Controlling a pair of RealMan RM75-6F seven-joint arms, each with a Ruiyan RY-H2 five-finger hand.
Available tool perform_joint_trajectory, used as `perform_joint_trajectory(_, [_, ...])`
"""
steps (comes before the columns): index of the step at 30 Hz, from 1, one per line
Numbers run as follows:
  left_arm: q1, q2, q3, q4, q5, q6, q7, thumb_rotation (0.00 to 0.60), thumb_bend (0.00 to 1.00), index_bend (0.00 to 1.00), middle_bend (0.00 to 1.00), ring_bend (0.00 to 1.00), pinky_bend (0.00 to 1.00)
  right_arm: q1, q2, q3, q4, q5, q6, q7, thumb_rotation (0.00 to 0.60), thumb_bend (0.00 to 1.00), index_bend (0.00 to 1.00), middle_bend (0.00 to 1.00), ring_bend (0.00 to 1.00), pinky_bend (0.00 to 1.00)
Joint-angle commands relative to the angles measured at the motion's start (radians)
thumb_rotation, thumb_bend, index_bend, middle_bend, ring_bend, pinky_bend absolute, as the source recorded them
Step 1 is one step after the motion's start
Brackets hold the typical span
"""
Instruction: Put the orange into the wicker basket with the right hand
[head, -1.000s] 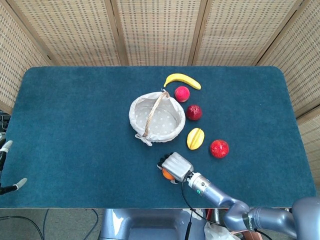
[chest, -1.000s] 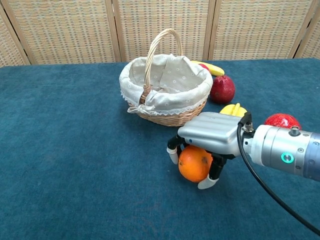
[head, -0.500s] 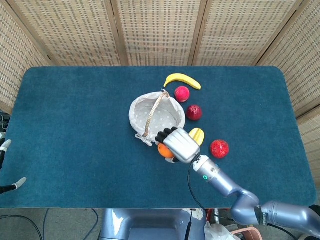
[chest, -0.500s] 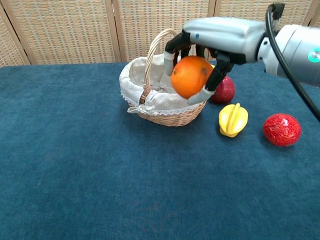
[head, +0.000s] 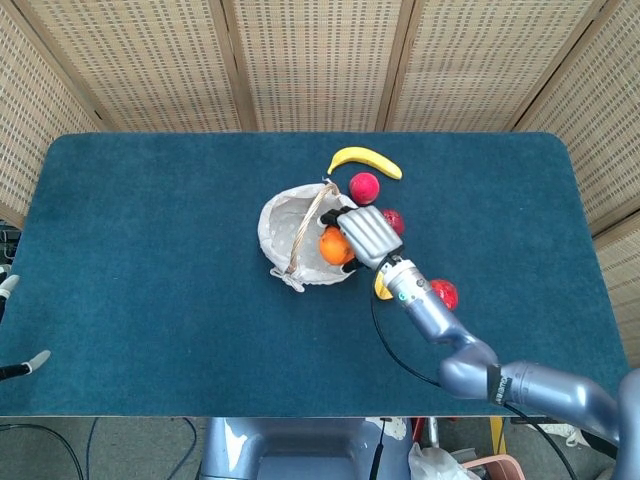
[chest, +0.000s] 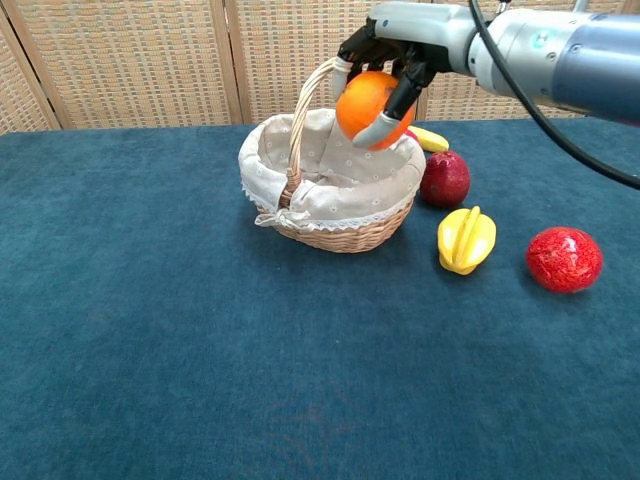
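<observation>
My right hand grips the orange from the side and holds it in the air over the right half of the wicker basket. The basket has a dotted cloth lining and an upright handle, and the orange hangs just right of that handle. At the far left edge of the head view, only a few fingertips of my left hand show, over the table.
A banana, a pink-red fruit and a dark red apple lie behind and right of the basket. A yellow star fruit and a red fruit sit to its right.
My right hand lifted the orange off the table near the front edge and carried it back and up. It now hangs over the basket's right half.
</observation>
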Motion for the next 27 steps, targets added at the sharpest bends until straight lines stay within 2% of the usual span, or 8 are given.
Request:
perform_joint_trajectory(1, [-0.005, 0.000, -0.005, 0.004, -0.014, -0.010, -0.004, 0.600, 0.00, 0.00, 0.00, 0.00, 0.00, 0.057, -0.084, 0.025, 0.094, 0.039, 0.011, 0.009, 0.600, 0.33, 0.49, 0.47, 0.40, 0.63])
perform_joint_trajectory(5, [-0.008, 0.001, -0.008, 0.008, -0.028, -0.020, -0.008, 0.600, 0.00, 0.00, 0.00, 0.00, 0.00, 0.088, -0.137, 0.029, 0.156, 0.069, 0.002, 0.030, 0.600, 0.33, 0.49, 0.47, 0.40, 0.62])
perform_joint_trajectory(7, [-0.010, 0.002, -0.010, 0.008, -0.035, -0.024, -0.010, 0.600, 0.00, 0.00, 0.00, 0.00, 0.00, 0.102, -0.154, 0.013, 0.182, 0.067, -0.011, 0.027, 0.600, 0.23, 0.48, 0.45, 0.37, 0.56])
perform_joint_trajectory(10, [-0.010, 0.005, -0.010, 0.006, -0.037, -0.025, -0.015, 0.600, 0.00, 0.00, 0.00, 0.00, 0.00, 0.112, -0.158, 0.001, 0.189, 0.069, -0.043, 0.047, 0.600, 0.01, 0.32, 0.24, 0.14, 0.29])
perform_joint_trajectory(12, [-0.010, 0.007, -0.010, 0.006, -0.036, -0.024, -0.020, 0.600, 0.00, 0.00, 0.00, 0.00, 0.00, 0.117, -0.156, -0.001, 0.190, 0.075, -0.055, 0.057, 0.600, 0.00, 0.19, 0.08, 0.02, 0.12])
perform_joint_trajectory(14, [-0.010, 0.008, -0.010, 0.006, -0.034, -0.024, -0.023, 0.600, 0.00, 0.00, 0.00, 0.00, 0.00, 0.119, -0.153, -0.004, 0.189, 0.077, -0.055, 0.054, 0.600, 0.00, 0.11, 0.01, 0.00, 0.04])
perform_joint_trajectory(22, [-0.008, 0.013, -0.006, 0.006, -0.020, -0.019, -0.035, 0.600, 0.00, 0.00, 0.00, 0.00, 0.00, 0.098, -0.085, -0.039, 0.110, 0.072, -0.013, -0.004, 0.600, 0.00, 0.08, 0.00, 0.00, 0.00])
perform_joint_trajectory(27, [-0.002, 0.015, 0.001, 0.003, -0.001, -0.004, -0.038, 0.600, 0.00, 0.00, 0.00, 0.00, 0.00, 0.038, 0.038, -0.096, -0.034, 0.033, 0.020, -0.043, 0.600, 0.00, 0.08, 0.00, 0.00, 0.00])
